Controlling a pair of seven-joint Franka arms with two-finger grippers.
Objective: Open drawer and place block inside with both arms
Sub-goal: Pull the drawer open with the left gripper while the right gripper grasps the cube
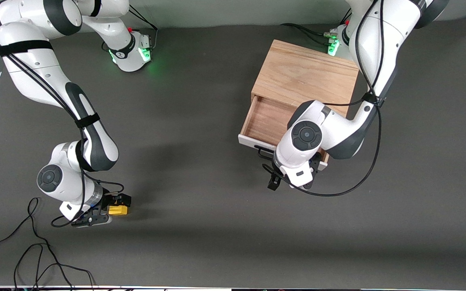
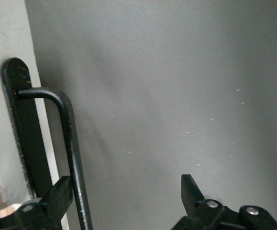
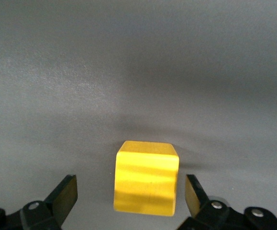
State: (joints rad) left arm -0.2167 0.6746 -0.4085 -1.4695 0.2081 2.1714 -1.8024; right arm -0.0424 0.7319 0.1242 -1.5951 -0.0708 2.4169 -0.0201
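Straddling block (image 3: pixel 146 178), right gripper (image 3: pixel 128 199) spread, left gripper (image 2: pixel 126 201) spread beside handle (image 2: pixel 71 143)

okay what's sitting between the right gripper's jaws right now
The yellow block sits on the table between the open jaws of the right gripper, with a gap showing on each side of it in the right wrist view.

Two arms on show: the right arm (image 1: pixel 51 101) and the left arm (image 1: pixel 362 81). Two claws, one apiece: the right claw (image 1: pixel 109 210) and the left claw (image 1: pixel 291 182), each with two fingers spread apart. One block (image 1: pixel 118 209), yellow, the only one out there. One cabinet (image 1: pixel 306 76), and one drawer (image 1: pixel 267 123) in it, pulled out. One black handle (image 2: pixel 71 143) on that drawer's front. All on one dark tabletop (image 1: pixel 200 161).
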